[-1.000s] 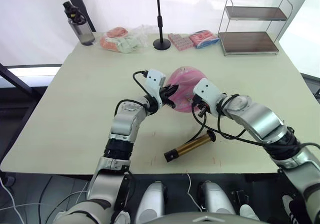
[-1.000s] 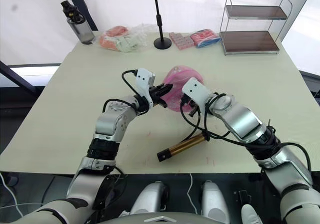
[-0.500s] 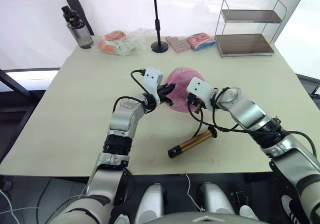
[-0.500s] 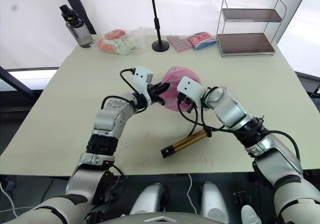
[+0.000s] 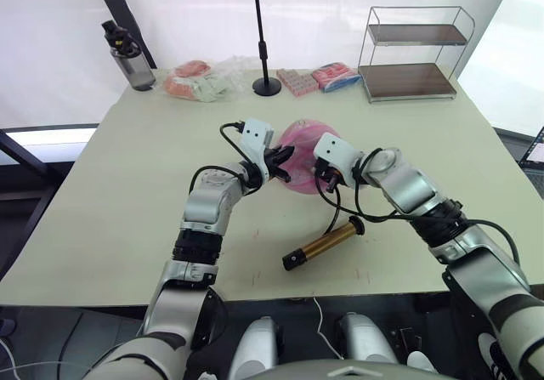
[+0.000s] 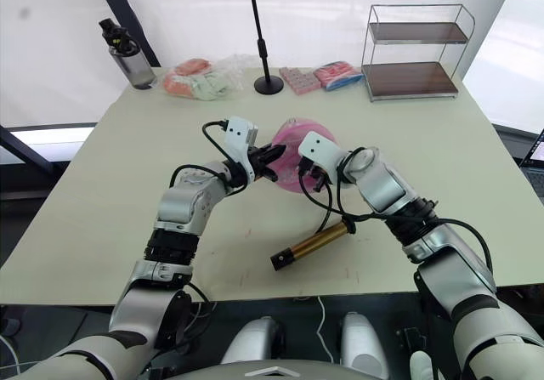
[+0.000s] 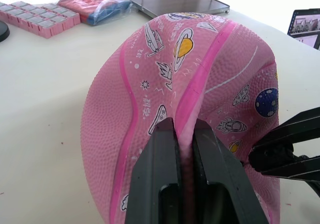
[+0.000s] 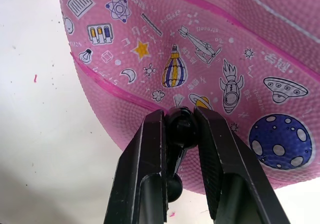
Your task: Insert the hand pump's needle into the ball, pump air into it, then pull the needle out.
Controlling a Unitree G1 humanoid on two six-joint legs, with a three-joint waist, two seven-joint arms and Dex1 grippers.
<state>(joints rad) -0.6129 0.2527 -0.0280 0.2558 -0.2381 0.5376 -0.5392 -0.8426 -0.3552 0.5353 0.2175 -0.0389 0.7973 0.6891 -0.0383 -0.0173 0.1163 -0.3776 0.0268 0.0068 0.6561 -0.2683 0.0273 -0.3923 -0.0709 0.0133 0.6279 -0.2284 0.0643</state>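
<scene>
Ball (image 7: 200, 83) pinched by left end effector (image 7: 184, 134), needle (image 8: 181, 129) in right end effector (image 8: 181, 121).

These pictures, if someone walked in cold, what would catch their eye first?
The pink ball at mid-table, caught between both claws: the left claw pinches a fold of its soft, sagging skin, and the right claw presses the needle fitting against its printed surface. Next, the gold hand pump lying on the table nearer the robot, its black hose looping up to the right claw.

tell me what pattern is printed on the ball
Pink ball with darker pink stripes and small space cartoons: rockets, planets, stars. Clearest in the right wrist view.
</scene>
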